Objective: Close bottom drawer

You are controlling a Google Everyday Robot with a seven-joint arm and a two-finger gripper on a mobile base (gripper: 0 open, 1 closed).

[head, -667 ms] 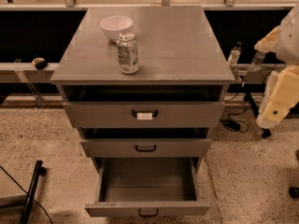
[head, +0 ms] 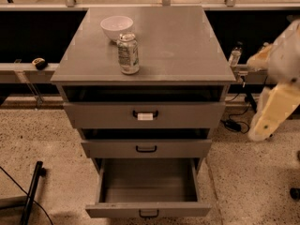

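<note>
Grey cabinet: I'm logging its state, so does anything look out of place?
All three grey drawers look odd: they stand open, the bottom one pulled furthest out. The white bowl and metal can stand upright on the cabinet. The cream gripper is off to its right, apart from it.

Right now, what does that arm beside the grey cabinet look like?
The arm is built of smooth, rounded shells, white higher up and cream-yellow lower down. No cables or sleeves show on it, only small dark dots. Its pincer is the tapered cream end, on the right of the cabinet.
</note>
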